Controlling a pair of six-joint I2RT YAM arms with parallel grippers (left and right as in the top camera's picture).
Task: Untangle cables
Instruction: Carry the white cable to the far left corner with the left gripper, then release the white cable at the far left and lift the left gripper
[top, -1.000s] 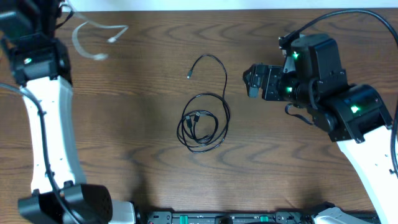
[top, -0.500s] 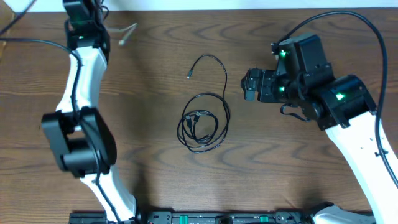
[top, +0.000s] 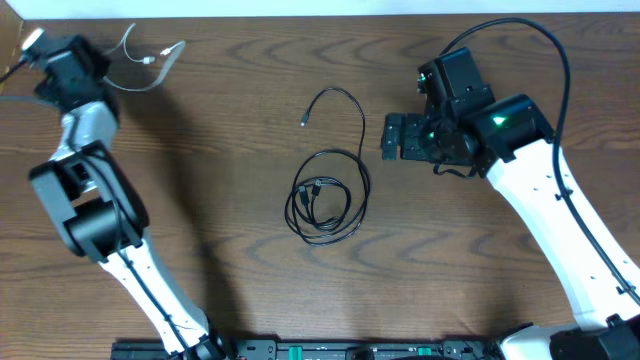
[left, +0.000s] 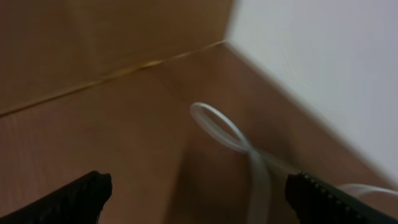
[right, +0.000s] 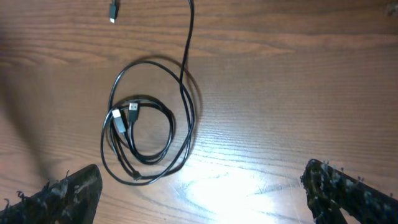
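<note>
Black cables (top: 323, 203) sat pretty much dead centre on the wooden table (top: 230, 150), wound into a loose coil with the loops lying over each other. One strand ran up out of the coil toward the far edge, curved over and finished in a small plug end (top: 304, 121) lying flat on the wood. From the right wrist cam you could see a smaller loop inside the bigger one, with a couple of plug ends (right: 118, 119) tucked in the middle, so they were definitely not separated.

White cable (left: 257, 177) was off on its own in the far left corner of the table, well apart from the black stuff, just let go and still falling in a loose curl close to the table's edge. The left wrist shot was blurry, but it showed one thin loop of it above the wood.

Left gripper (left: 199, 186) was up in that same corner, fingers (left: 87, 193) spread wide with nothing pinched between them. The white cable ran above the wood in the gap, touching neither finger as far as I could tell.

Right gripper (right: 200, 173) hung over the table just right of the black strand, apart from it. Its jaws were wide open too, holding nothing, and both fingertips (right: 348, 193) framed bare wood with the coil beyond them.
</note>
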